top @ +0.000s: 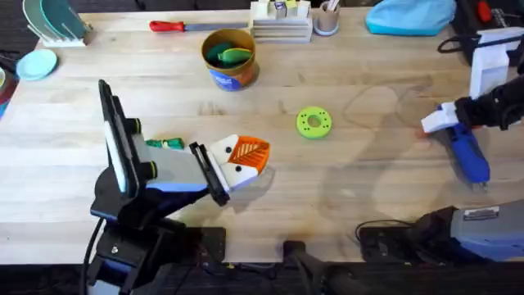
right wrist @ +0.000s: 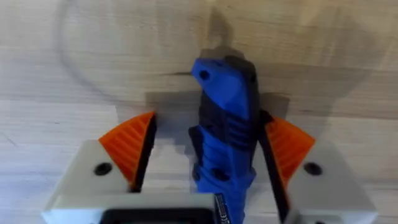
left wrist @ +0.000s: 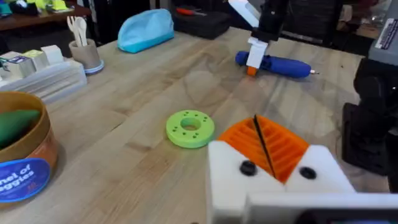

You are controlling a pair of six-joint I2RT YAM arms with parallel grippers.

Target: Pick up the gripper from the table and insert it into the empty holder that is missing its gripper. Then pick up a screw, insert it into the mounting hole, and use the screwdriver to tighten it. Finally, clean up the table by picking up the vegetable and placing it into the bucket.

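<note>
1. Nearest the bases, the left gripper (top: 246, 156) lies low over the wooden table (top: 368, 197). Its two orange ribbed pads (left wrist: 283, 149) are pressed together, with a thin dark seam between them and nothing caught there.
2. A small green item (top: 168, 143) lies on the table just beside the left arm; I cannot tell what it is.
3. On the right side, the blue electric screwdriver (top: 468, 154) lies flat on the table. The right gripper (top: 438, 121) is down at one end of it.
4. In the right wrist view the right gripper's fingers are spread, with the screwdriver's body between the pads. One orange pad (right wrist: 134, 146) stands clear of it, and the other (right wrist: 287, 144) sits just beside it or touching; I cannot tell which.
5. Near the table's middle a lime-green round disc (top: 313, 122) with holes lies flat, apart from both grippers.
6. Farther back the yellow-orange bucket (top: 233, 78) with a blue label band stands upright, and a green toy vegetable (top: 229, 56) lies inside it.
7. Along the far edge lie a slim red-handled screwdriver (top: 168, 26), a white cup with sticks (top: 327, 20) and a light-blue cloth bundle (top: 409, 16).
</note>
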